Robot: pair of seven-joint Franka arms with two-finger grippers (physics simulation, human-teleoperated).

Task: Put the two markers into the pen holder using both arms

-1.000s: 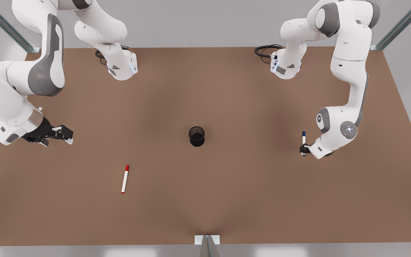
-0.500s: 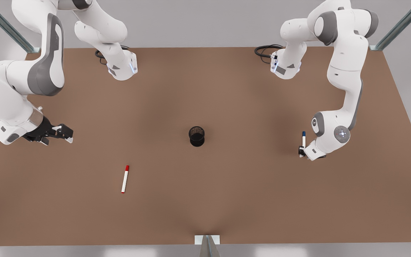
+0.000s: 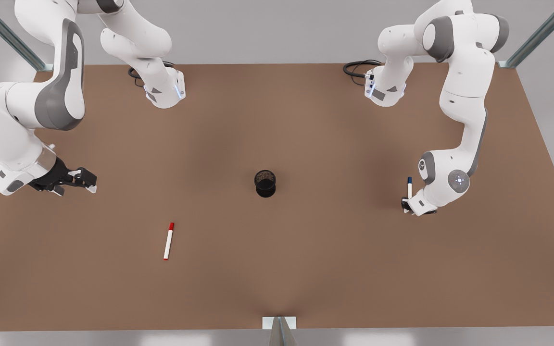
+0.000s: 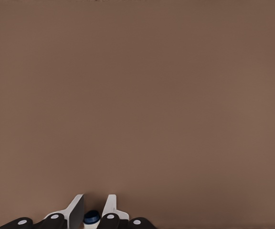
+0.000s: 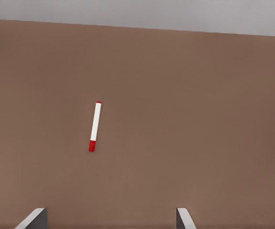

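The blue-capped marker (image 3: 409, 185) lies on the brown table (image 3: 306, 250) at the front view's right. My left gripper (image 3: 407, 205) is down over its lower end, fingers shut around it; the left wrist view shows the blue marker (image 4: 91, 217) end-on between the fingers of the left gripper (image 4: 93, 200). The red-capped marker (image 3: 168, 241) lies flat at the front view's lower left, also seen as the red marker (image 5: 95, 126) from the right wrist. My right gripper (image 3: 87, 182) hovers open, above and left of it, holding nothing (image 5: 110, 217). The black mesh pen holder (image 3: 265, 183) stands upright mid-table.
Both arm bases (image 3: 164, 91) (image 3: 385, 91) with coiled cables sit at the table's far edge. A small white bracket (image 3: 279, 323) marks the near edge. Metal frame posts (image 3: 541, 33) rise at the back corners.
The left arm's wrist has dropped lower over the blue marker's end; the marker itself has not moved. The right gripper has drifted slightly toward the front view's left.
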